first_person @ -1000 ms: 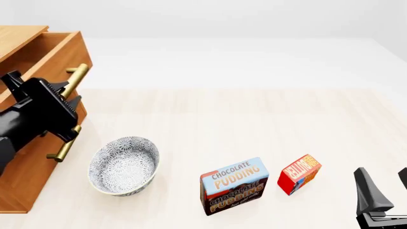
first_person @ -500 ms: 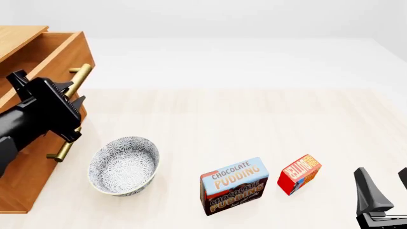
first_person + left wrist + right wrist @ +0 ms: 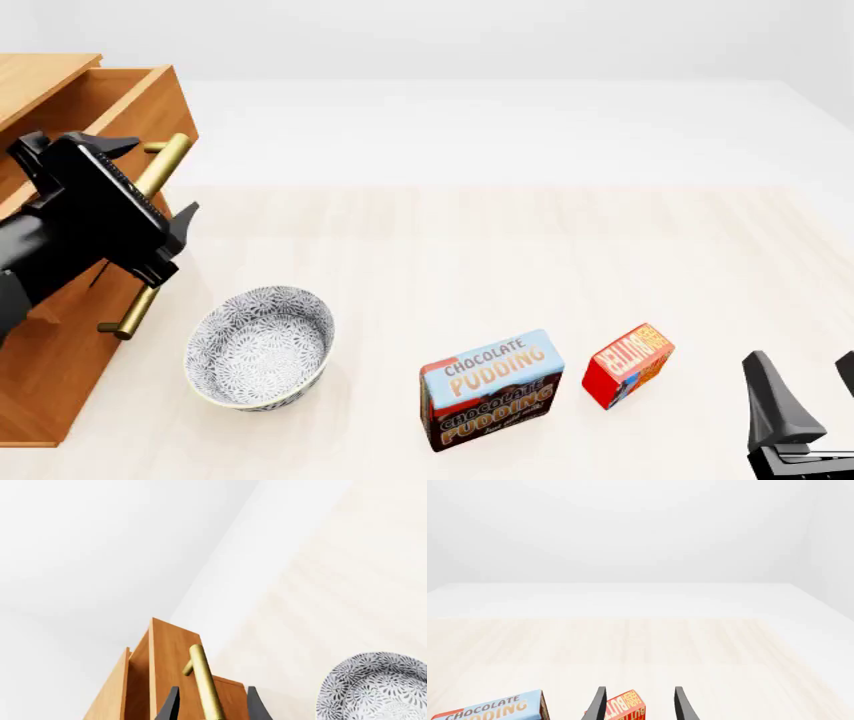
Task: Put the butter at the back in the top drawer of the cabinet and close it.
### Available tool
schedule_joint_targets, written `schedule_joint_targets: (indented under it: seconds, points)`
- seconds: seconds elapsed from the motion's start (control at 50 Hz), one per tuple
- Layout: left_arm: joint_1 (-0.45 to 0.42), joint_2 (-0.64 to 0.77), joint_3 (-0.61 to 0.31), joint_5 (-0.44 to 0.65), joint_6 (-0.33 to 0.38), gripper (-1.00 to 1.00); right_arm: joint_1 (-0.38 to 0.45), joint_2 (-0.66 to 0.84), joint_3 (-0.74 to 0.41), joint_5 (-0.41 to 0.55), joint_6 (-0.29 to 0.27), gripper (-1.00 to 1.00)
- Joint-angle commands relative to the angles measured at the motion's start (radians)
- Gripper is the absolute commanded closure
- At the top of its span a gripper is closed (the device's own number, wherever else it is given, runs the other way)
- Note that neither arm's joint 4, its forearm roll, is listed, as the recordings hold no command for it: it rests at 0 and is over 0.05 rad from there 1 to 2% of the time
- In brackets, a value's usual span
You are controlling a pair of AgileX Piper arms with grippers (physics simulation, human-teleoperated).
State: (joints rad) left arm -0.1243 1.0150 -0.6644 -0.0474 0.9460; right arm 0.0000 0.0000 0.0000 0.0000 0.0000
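Observation:
The butter [image 3: 627, 364] is a small red box standing on the table at the front right, to the right of the pudding box. It also shows ahead of my right gripper [image 3: 639, 706] as the red butter [image 3: 626, 708]. My right gripper [image 3: 805, 405] hangs open just right of it, holding nothing. The cabinet [image 3: 40, 340] stands at the left, and its top drawer [image 3: 127, 100] is pulled out. My left gripper [image 3: 158, 178] is open, its fingers on either side of the drawer's brass handle [image 3: 167, 160], as the left wrist view shows [image 3: 204, 680].
A patterned bowl [image 3: 260, 345] sits beside the cabinet's front. The Chocolate Pudding box [image 3: 491, 390] stands between bowl and butter. A lower drawer's handle [image 3: 134, 305] sticks out under my left arm.
My left gripper's fingers have spread apart off the top drawer's handle. The drawer came out a little further. The right arm, butter and pudding box have not moved.

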Motion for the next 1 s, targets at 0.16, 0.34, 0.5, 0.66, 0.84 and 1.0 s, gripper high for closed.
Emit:
schedule_joint_targets:
  seconds: [0.16, 0.34, 0.5, 0.66, 0.84, 1.0]
  points:
    - [-0.100, -0.056, -0.158, 0.180, -0.053, -1.00, 0.000, 0.000, 0.000, 0.000, 0.000, -1.00]
    - [-0.114, -0.061, -0.366, 0.428, -0.162, -1.00, 0.000, 0.000, 0.000, 0.000, 0.000, -1.00]
    - [-0.126, -0.004, -0.534, 0.620, -0.330, -1.00, 0.000, 0.000, 0.000, 0.000, 0.000, -1.00]
    - [-0.140, 0.091, -0.715, 0.792, -0.506, -1.00, 0.000, 0.000, 0.000, 0.000, 0.000, -1.00]
    - [-0.127, 0.127, -0.824, 0.900, -0.617, -1.00, 0.000, 0.000, 0.000, 0.000, 0.000, -1.00]
    - [-0.067, 0.117, -0.847, 0.934, -0.667, -1.00, 0.000, 0.000, 0.000, 0.000, 0.000, -1.00]
